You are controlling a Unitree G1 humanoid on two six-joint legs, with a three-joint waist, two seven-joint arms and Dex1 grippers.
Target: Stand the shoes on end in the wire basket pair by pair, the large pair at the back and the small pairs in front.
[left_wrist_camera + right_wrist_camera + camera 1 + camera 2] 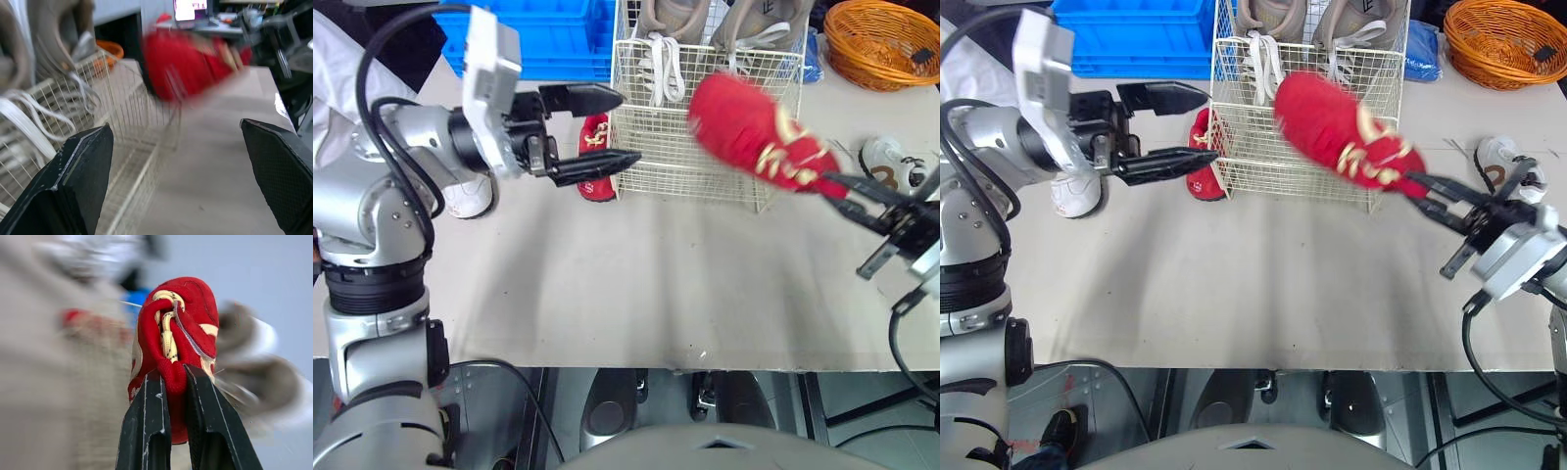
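My right gripper [837, 184] is shut on the heel end of a red shoe [754, 132] with yellow laces. It holds the shoe in the air at the front right of the white wire basket [705, 171], toe pointing at the basket. In the right wrist view the shoe [181, 328] sits pinched between the fingers. Two large beige shoes [661, 29] stand on end at the back of the basket. A second red shoe [595, 162] lies on the table at the basket's left side. My left gripper [628, 127] is open in the air near that shoe, by the basket's left front corner.
One small white shoe [891, 162] lies on the table at the right, another [470, 196] behind my left arm. An orange woven basket [886, 39] stands at the back right and a blue crate [548, 34] at the back left. The table's front edge [636, 367] is near.
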